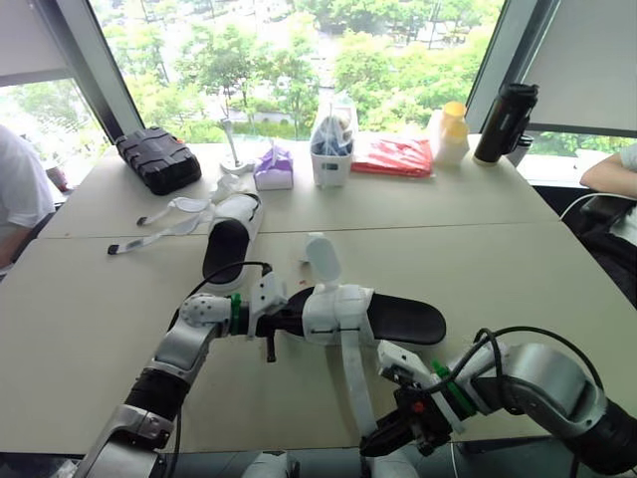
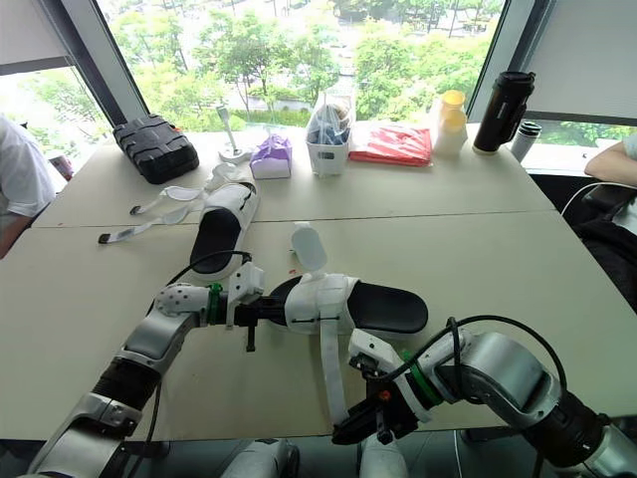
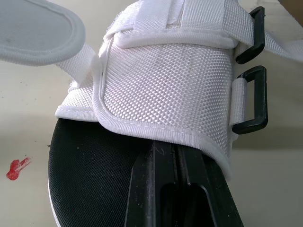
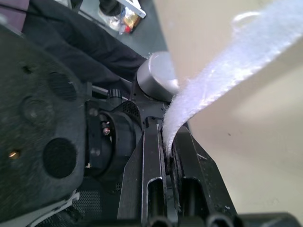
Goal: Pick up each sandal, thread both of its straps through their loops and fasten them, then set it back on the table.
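Head view: near sandal (image 1: 398, 319) sits mid-table (image 1: 518, 259), black sole stretching right, white upper at its left end. Left gripper (image 1: 282, 321) is clamped on that left end. Long strap (image 1: 353, 383) runs from the upper toward the near table edge, where the right gripper (image 1: 393, 435) pinches its tip. Second sandal (image 1: 227, 242) lies farther back and left, straps loose on the table. Black case (image 1: 157, 159) far left, black flask (image 1: 505, 121) far right.

Left wrist view: fingers (image 3: 156, 189) almost together, tucked under the upper's edge against the black footbed (exact bite hidden). Two black loops (image 3: 251, 101) sit side by side on the upper's flank.

Right wrist view: long strap squeezed between nearly closed fingers (image 4: 154, 161), rest of it trailing over the table.
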Tool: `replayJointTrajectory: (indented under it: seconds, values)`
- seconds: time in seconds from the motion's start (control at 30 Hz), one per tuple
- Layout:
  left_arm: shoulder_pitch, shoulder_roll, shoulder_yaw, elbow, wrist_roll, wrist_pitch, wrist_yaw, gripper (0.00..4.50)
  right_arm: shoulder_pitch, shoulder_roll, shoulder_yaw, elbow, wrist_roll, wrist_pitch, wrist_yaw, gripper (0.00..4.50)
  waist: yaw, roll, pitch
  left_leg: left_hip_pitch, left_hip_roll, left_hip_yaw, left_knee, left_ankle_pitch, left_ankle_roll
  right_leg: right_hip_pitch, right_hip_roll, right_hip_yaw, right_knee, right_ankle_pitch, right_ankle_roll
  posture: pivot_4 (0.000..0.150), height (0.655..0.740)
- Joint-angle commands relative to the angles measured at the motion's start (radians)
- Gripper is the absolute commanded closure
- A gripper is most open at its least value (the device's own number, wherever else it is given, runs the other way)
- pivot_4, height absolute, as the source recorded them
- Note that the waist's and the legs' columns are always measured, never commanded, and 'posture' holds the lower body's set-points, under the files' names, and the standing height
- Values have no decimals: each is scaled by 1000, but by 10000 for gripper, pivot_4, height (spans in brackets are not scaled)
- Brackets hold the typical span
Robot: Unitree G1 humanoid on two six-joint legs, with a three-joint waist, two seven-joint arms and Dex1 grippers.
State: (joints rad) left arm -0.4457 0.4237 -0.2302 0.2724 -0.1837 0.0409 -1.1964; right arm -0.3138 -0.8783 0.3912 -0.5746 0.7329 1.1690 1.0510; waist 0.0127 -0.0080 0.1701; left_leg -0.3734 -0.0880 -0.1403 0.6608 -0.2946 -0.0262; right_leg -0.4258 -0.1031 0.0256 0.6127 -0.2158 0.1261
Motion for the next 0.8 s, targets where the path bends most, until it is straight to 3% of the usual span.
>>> replayJointTrajectory:
  seconds: [0.03,0.2,0.33,0.77,0.8]
  values:
    - [7,5,-76,108,89,-39,-8,45000,-65,-13,-76,-51,47,-23,32,44394,0,0,0,0,0,0,0,0,0,0,0,0,0,0,0,1500,7400]
    - [-26,-9,-97,203,113,-105,-6,45000,-212,-9,-154,-20,104,10,45,44394,3,0,-2,1,0,0,2,0,0,3,0,0,0,0,0,1500,7400]
    - [-47,-24,-110,253,128,-143,-10,45000,-377,19,-160,129,70,1,56,44394,4,1,-2,2,0,0,3,0,0,5,0,0,0,0,1,1500,7400]
    - [-55,-41,-107,262,133,-163,-10,45000,-494,156,-50,528,-150,-150,60,44394,19,3,-5,4,-1,0,3,0,0,6,-1,-1,0,1,1,1500,7400]
    - [-54,-42,-106,258,131,-161,-8,45000,-499,171,-53,552,-159,-152,53,41359,20,3,-5,3,-1,0,3,1,0,6,-1,-1,0,1,1,1500,7400]
